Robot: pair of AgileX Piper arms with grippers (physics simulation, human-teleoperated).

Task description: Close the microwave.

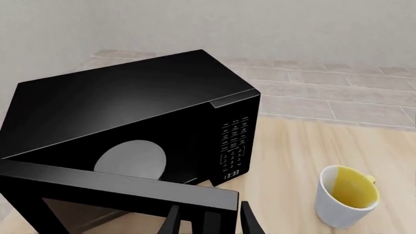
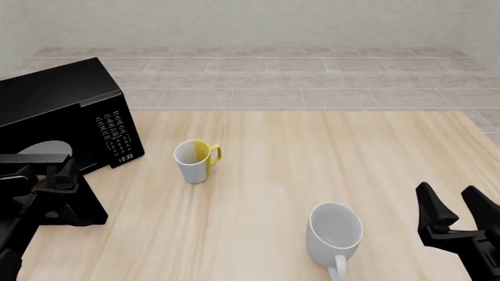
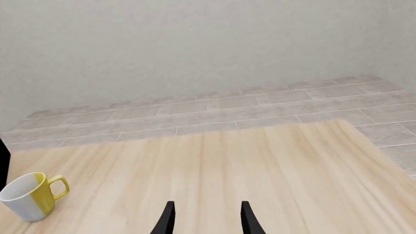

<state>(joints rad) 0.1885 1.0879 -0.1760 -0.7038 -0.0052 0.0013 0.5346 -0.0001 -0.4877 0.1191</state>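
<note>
Glossy black and boxy, the microwave (image 2: 67,114) sits at the far left of the pale wooden surface (image 2: 312,152), its hinged door (image 1: 117,187) swung wide toward the arms and the round grey-white plate (image 1: 130,160) showing inside. The left tool (image 1: 209,219) is at the door's free edge, fingers spread to either side of it; whether the pads actually touch the panel cannot be told from these views. The right tool (image 2: 461,213) hangs released and empty over the near right of the surface, well apart from the appliance. A white mug with a yellow interior (image 2: 195,160) stands just beside the keypad panel (image 1: 234,146), and a plain white mug (image 2: 334,234) stands nearer the arms.

The microwave looks heavy and rigid, unlikely to slide under a light push, while its door is a stiff, smooth slab that should pivot freely. A steady press on the outer face near the free edge, far from the hinge, appears the best contact; the slick finish could let a finger skid.
</note>
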